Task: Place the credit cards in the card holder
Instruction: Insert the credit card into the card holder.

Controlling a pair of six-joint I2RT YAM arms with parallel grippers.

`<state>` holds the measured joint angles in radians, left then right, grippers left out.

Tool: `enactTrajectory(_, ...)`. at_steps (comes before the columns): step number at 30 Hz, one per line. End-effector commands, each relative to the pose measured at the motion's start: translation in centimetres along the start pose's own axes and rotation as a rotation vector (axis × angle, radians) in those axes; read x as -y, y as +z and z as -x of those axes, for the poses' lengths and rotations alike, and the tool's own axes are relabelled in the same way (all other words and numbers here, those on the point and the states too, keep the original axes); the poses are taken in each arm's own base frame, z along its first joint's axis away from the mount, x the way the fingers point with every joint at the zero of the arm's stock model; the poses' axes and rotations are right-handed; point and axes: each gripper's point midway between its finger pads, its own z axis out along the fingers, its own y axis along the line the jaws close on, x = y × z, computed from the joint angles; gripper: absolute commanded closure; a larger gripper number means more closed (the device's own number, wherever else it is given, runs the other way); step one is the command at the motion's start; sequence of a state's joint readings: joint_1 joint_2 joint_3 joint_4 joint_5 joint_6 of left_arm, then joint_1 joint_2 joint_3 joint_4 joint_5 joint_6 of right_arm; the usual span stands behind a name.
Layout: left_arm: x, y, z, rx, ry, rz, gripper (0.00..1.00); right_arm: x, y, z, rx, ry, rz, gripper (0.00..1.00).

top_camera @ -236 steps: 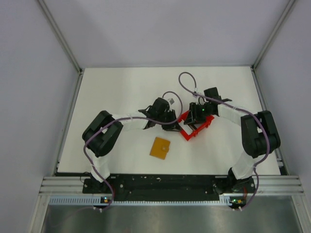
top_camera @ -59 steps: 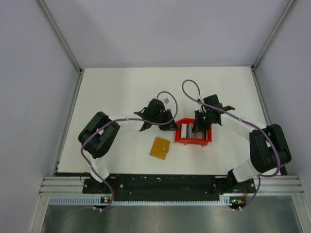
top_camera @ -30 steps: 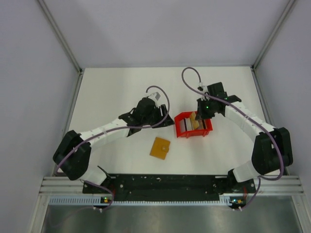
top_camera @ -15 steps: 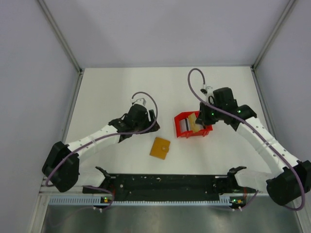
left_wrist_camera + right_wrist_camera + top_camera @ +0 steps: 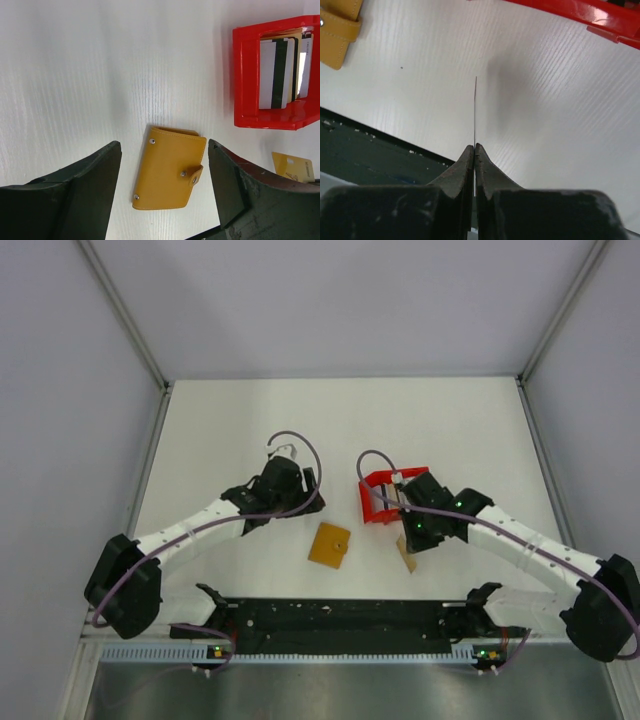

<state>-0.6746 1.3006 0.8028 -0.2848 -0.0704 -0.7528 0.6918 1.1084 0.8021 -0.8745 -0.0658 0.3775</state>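
Top view:
- Left tool (image 5: 297,496) hangs above the worktop (image 5: 220,430), jaws spread and nothing in them.
- We find the card holder (image 5: 330,544) lying flat on the worktop, just ahead of this tool.
- Right tool (image 5: 414,538) is clenched on a tan card (image 5: 407,558), which sticks out past its fingertips.
- The red tray (image 5: 378,502) sits just behind the right tool. The card holder lies off to that tool's side, near but apart.

Left wrist view:
- The card holder shows in the gap between the two fingers (image 5: 85,190), below them and closed, its snap tab toward the right-hand finger.
- We cannot tell any contact with it.
- The red tray is ahead and to the right of the tool. The credit cards (image 5: 274,67) stand on edge inside it, one of them white with a dark stripe.
- A corner of the tan card shows beyond the right-hand finger.

Right wrist view:
- The fingers are pressed together on the tan card, which we see edge-on as a thin line running straight out from the tips, over bare worktop.
- A corner of the card holder lies ahead to the left, and the tray wall ahead to the right.
- The dark base rail (image 5: 365,150) runs beside the tool on its left.
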Motion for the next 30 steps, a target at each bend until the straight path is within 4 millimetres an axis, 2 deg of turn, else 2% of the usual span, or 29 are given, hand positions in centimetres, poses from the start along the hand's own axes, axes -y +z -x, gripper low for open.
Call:
enactTrajectory(1, 0.0, -0.5, 0.7, 0.035, -0.01, -0.005, 0.26, 0.4, 1.7, 2.2, 0.11, 0.05, -0.117, 1.0)
enactTrajectory(7, -0.3, -0.5, 0.4, 0.042, -0.04, -0.007, 0.26, 0.4, 3.5, 2.7, 0.171, 0.09, -0.141, 1.0)
enactTrajectory(14, -0.8, -0.4, 0.2, 0.047, -0.061, -0.002, 0.26, 0.4, 5.2, 2.1, 0.17, 0.074, -0.15, 1.0)
enactTrajectory(28, -0.7, -0.1, 0.4, 0.046, -0.071, -0.011, 0.26, -0.9, 6.2, 1.5, 0.15, 0.029, -0.154, 0.97)
enactTrajectory(30, -0.6, -0.2, 0.6, 0.049, -0.069, -0.014, 0.27, -1.0, 6.2, 1.6, 0.153, 0.026, -0.155, 1.0)
